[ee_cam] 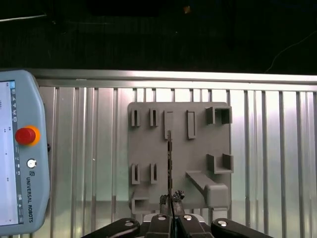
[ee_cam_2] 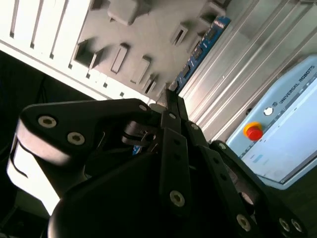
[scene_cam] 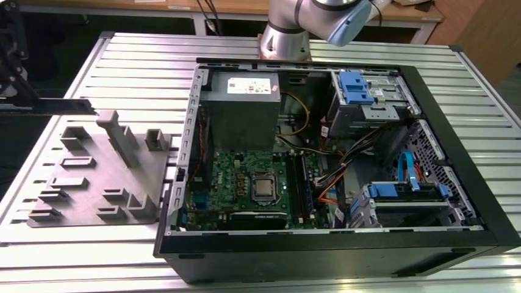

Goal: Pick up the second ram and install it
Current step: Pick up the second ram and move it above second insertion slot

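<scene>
The pincer [ee_cam: 171,200] is clenched on the second ram [ee_cam: 170,158], gripping one end so that the thin dark stick juts out edge-on past the fingertips. It is held in the air over the grey fixture block [ee_cam: 198,148], free of the block's raised holders. In the second wrist view the stick's blue face [ee_cam_2: 200,47] shows beyond the black fingers [ee_cam_2: 173,144].

In the exterior view the ram [scene_cam: 69,107] hangs level above the far end of the fixture block [scene_cam: 106,183], near the table's edge on the exterior view's left.

The table [scene_cam: 138,49] is silver metal made of long ribbed slats. An open black computer case [scene_cam: 326,256] lies on its side over the middle and the exterior view's right. Inside it are a green motherboard [scene_cam: 244,183], a grey power supply [scene_cam: 243,110] and blue-tabbed drive bays [scene_cam: 358,91]. The arm's base [scene_cam: 285,36] stands at the table's far edge.

A pale blue teach pendant [ee_cam: 20,158] with a red button [ee_cam: 26,135] lies on the slats beside the fixture block. Beyond the table stands a wooden desk [scene_cam: 407,9], with dark floor around.
</scene>
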`<action>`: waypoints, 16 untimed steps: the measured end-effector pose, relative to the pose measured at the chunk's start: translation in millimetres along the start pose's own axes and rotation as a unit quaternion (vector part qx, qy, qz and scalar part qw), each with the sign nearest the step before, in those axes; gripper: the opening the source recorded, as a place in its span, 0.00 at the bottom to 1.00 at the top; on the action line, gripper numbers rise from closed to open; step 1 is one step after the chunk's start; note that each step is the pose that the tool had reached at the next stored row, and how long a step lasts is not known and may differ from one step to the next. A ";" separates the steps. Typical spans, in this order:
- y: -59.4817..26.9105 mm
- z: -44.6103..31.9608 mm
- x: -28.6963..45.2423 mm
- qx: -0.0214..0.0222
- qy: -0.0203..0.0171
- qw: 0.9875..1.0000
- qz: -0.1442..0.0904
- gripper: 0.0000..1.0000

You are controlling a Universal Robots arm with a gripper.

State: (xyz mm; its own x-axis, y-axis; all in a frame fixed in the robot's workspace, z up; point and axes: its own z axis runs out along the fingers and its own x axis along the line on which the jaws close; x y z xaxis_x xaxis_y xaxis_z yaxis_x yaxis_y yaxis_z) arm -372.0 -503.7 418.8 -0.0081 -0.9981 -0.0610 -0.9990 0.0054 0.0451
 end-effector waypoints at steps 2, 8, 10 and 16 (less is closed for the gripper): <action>-5.6 -0.3 -0.1 0.000 0.000 1.000 0.000 0.08; -22.7 -1.0 -0.2 0.000 0.000 1.000 0.000 0.08; -28.1 -1.3 -0.2 0.000 0.000 1.000 0.000 0.08; -47.5 -2.1 -0.4 0.000 0.000 1.000 0.000 0.08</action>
State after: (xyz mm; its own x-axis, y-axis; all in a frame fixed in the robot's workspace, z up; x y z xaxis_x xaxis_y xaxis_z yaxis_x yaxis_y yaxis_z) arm -324.4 -503.6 418.8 -0.0083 -0.9981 -0.0610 -0.9990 0.0055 0.0454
